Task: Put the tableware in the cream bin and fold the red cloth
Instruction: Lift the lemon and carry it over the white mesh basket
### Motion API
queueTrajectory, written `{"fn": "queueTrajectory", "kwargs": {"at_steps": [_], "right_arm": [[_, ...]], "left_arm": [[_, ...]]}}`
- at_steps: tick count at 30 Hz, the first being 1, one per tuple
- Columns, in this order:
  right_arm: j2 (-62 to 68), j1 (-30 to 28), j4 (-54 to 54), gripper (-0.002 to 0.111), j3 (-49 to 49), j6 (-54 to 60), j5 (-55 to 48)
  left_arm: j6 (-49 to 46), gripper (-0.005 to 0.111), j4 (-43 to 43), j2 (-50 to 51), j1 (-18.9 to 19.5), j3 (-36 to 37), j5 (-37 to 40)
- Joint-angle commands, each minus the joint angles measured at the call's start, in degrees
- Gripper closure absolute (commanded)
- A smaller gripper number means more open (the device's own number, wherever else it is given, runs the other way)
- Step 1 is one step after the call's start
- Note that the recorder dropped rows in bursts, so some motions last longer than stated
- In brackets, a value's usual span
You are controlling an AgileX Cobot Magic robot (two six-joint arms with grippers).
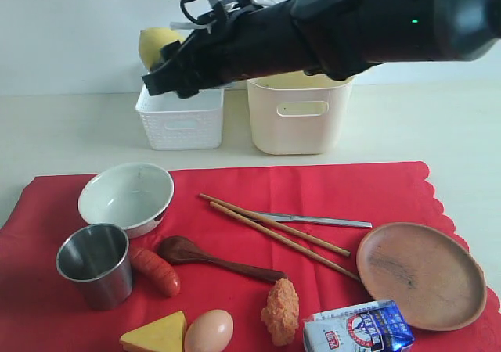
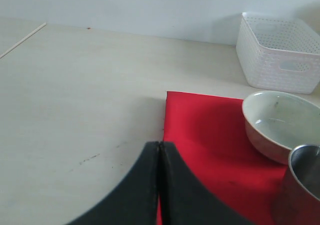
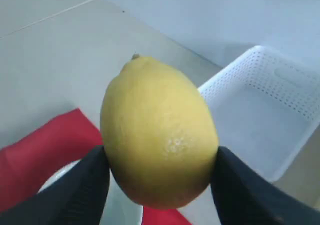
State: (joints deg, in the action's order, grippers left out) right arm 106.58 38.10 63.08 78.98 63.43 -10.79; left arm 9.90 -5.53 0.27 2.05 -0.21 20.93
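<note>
The red cloth (image 1: 313, 192) lies flat, carrying the white bowl (image 1: 127, 196), steel cup (image 1: 95, 264), dark wooden spoon (image 1: 211, 260), two chopsticks (image 1: 278, 235), silver knife (image 1: 317, 220) and brown plate (image 1: 420, 274). Behind it stands the cream bin (image 1: 300, 116). My right gripper (image 1: 160, 72) reaches across, shut on a yellow lemon (image 3: 157, 132) held above the white perforated basket (image 1: 181, 117). My left gripper (image 2: 159, 147) is shut and empty, over the cloth's corner (image 2: 200, 130) near the bowl (image 2: 277, 122) and cup (image 2: 302, 182); it does not show in the exterior view.
Also on the cloth are a sausage (image 1: 155, 271), cheese wedge (image 1: 156, 335), egg (image 1: 209, 331), an orange crumbly lump (image 1: 280, 311) and a blue-white milk carton (image 1: 356, 327). Pale tabletop (image 2: 75, 95) stretches beyond the cloth's left edge.
</note>
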Motion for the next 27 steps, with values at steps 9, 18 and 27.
{"fn": "queueTrajectory", "kwargs": {"at_steps": [9, 18, 27], "right_arm": [[17.0, 2.6, 0.5, 0.108, 16.8, -5.8, 16.8], [25.8, 3.8, 1.6, 0.108, 24.9, -7.4, 26.4], [33.2, 5.2, 12.1, 0.108, 31.6, 4.4, 37.4]], "left_arm": [[0.0, 0.106, 0.1, -0.3, 0.1, 0.2, -0.6], [0.0, 0.106, 0.1, -0.3, 0.1, 0.2, -0.6], [0.0, 0.106, 0.1, -0.3, 0.1, 0.2, -0.6]]}}
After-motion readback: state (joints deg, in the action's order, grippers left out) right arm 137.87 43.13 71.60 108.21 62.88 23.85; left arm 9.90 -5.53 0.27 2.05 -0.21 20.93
